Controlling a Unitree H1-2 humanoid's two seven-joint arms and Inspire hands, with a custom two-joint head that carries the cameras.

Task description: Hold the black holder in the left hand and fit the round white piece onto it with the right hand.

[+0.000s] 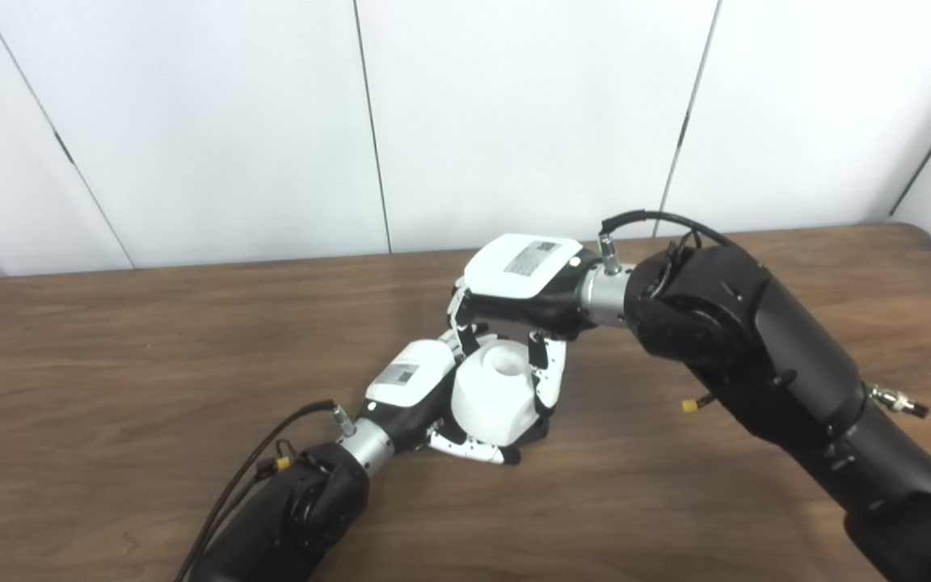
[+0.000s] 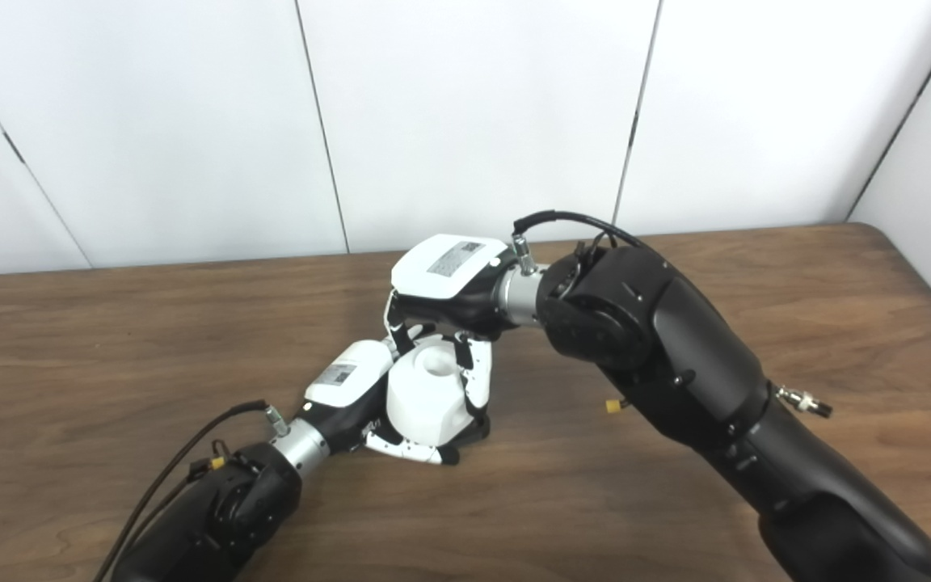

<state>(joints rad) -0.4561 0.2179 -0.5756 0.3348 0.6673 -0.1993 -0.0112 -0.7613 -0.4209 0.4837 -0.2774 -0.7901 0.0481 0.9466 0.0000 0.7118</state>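
White piece (image 1: 496,394) mid-table (image 1: 110,388), cupped by left robot hand (image 1: 421,396) at 9 o'clock, right robot hand (image 1: 518,295) pinching from 12, bare wood to the left, along the back and in the far right corner.

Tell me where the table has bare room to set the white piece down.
Bare wood lies left of the left robot hand, along the wall behind both hands, and at the far right corner of the table. The middle is crowded: both hands close around the round white piece, the right robot hand above it, with the right arm crossing the right front.

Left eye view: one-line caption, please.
Both hands, left and right, close around the round white piece above the wooden table.
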